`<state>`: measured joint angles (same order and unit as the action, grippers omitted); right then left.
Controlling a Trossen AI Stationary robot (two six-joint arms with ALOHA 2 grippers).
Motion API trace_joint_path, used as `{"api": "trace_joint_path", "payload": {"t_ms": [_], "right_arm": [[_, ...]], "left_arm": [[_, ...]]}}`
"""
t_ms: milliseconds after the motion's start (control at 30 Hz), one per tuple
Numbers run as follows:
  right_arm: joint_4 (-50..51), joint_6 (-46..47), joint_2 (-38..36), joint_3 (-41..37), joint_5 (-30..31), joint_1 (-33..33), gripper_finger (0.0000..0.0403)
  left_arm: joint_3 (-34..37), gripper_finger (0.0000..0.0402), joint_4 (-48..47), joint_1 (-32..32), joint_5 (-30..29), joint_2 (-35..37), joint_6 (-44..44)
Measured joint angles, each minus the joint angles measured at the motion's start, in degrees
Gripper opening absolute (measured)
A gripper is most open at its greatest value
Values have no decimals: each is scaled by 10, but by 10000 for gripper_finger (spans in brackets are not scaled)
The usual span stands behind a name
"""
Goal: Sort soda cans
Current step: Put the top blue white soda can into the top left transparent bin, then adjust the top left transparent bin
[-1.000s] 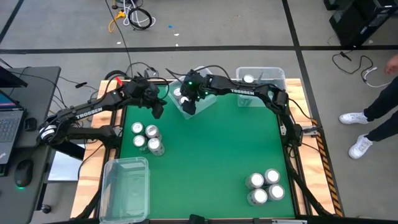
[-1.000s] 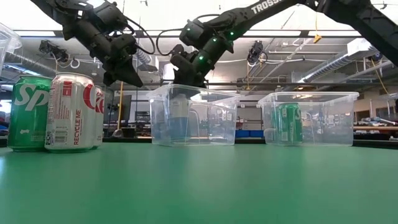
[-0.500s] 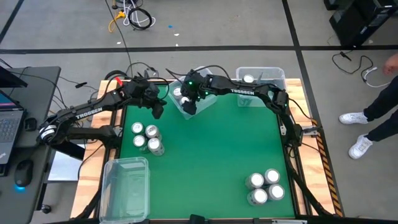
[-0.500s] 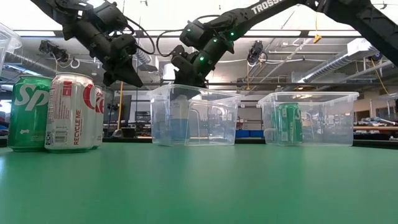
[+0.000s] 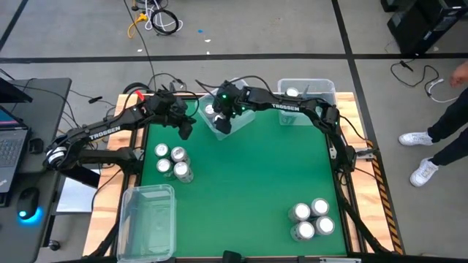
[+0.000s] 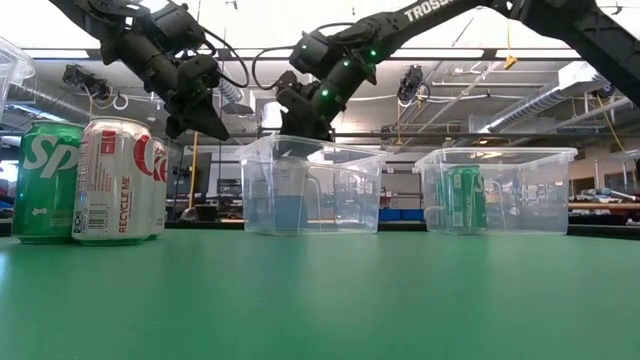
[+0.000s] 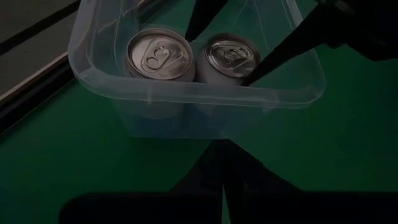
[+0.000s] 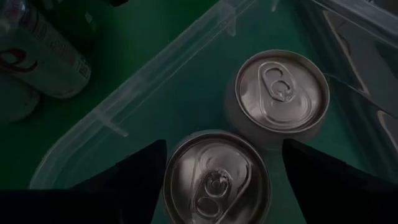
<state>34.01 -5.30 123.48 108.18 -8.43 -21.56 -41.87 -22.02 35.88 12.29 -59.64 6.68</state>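
A clear bin (image 5: 241, 117) at the table's far middle holds two silver-topped soda cans (image 8: 283, 93), standing on its floor. My right gripper (image 8: 214, 180) reaches down into the bin, open, one finger on either side of the nearer can (image 7: 229, 59); I cannot tell whether they touch it. My left gripper (image 5: 186, 131) hangs shut, holding nothing, just left of the bin, above the green mat. Several more cans (image 5: 172, 161) stand at the left, among them a green one (image 6: 45, 180) and a silver one (image 6: 118, 180). Several others (image 5: 311, 219) stand near the right front corner.
A second clear bin (image 5: 322, 89) at the far right holds a green can (image 6: 465, 198). A third clear bin (image 5: 148, 219) sits at the near left corner. A laptop and mouse lie off the table's left, and a person's legs show off its right.
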Motion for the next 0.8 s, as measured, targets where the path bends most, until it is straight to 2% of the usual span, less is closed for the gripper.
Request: {"api": "trace_joint_path", "payload": {"t_ms": [233, 367, 433, 500, 667, 700, 800], "right_arm": [[91, -35, 0, 101, 26, 0, 306], [212, -50, 0, 190, 99, -1, 287], [283, -66, -2, 224, 164, -7, 255], [349, -76, -3, 243, 210, -25, 202], [462, -71, -1, 245, 220, -99, 32], [467, -65, -1, 241, 220, -115, 17], [467, -45, -1, 235, 220, -158, 20]], "left_arm": [[0, 5, 0, 1, -41, -19, 11], [0, 5, 37, 2, -46, -52, 11], [0, 5, 63, 2, -46, -69, 11], [0, 5, 88, 2, -47, -83, 12], [0, 5, 108, 12, -59, -122, 15], [0, 5, 111, 14, -67, -128, 15], [0, 5, 124, 16, -82, -140, 13]]}}
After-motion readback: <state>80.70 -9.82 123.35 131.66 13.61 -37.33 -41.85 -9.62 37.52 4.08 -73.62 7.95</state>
